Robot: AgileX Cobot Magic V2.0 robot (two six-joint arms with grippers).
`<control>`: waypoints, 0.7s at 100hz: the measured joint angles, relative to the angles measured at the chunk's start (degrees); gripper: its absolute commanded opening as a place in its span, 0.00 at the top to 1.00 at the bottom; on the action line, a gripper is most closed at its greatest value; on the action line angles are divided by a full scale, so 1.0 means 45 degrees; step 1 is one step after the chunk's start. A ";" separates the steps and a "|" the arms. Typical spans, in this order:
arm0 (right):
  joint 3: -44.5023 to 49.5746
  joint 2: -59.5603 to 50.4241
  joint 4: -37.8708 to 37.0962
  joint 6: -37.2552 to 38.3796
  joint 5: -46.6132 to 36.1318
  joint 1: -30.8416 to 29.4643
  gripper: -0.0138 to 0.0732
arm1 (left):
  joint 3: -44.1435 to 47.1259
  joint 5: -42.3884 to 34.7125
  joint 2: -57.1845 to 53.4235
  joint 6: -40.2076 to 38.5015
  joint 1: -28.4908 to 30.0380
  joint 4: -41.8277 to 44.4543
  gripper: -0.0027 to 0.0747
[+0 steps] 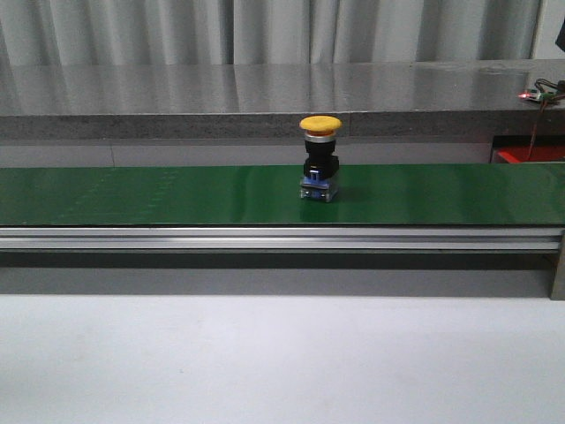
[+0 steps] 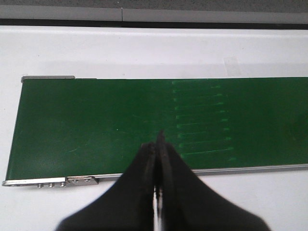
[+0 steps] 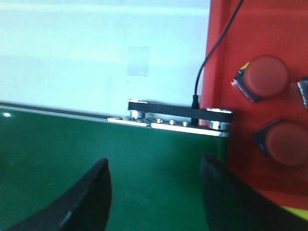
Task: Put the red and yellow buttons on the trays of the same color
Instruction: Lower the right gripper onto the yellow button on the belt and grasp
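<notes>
A yellow button [image 1: 320,157] with a black body and blue base stands upright on the green belt [image 1: 159,194], near its middle in the front view. Only the tip of my right gripper shows in that view. Over one end of the belt [image 2: 96,125] hangs my left gripper [image 2: 158,144], shut with nothing between its fingers. My right gripper [image 3: 155,166] is open above the other end of the belt [image 3: 144,149], beside a red tray [image 3: 231,144]. Two red buttons [image 3: 267,75] [image 3: 285,142] lie in that tray. The edge of a yellow tray is in view.
A grey counter [image 1: 265,93] runs behind the belt. An aluminium rail [image 1: 265,238] edges the belt's front, with a white table [image 1: 265,353] before it. A black cable [image 3: 211,53] crosses the tray's wall to a black bracket [image 3: 178,108] at the belt's end.
</notes>
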 measured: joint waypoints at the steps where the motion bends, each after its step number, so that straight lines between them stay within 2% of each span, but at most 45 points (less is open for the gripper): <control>1: 0.0000 -0.0032 0.0036 0.0000 0.0000 0.0000 0.35 | 0.0000 0.0000 0.0000 0.0000 0.0000 0.0000 0.99; 32: 0.1505 -0.1301 0.0589 -0.0068 0.0000 0.1027 0.32 | 0.0000 0.0000 0.0000 0.0000 0.0000 0.0000 0.99; 70: 0.2698 -0.2694 0.0595 -0.0100 0.0077 0.3656 0.32 | 0.0000 0.0089 0.0000 0.0000 0.0000 0.0000 0.99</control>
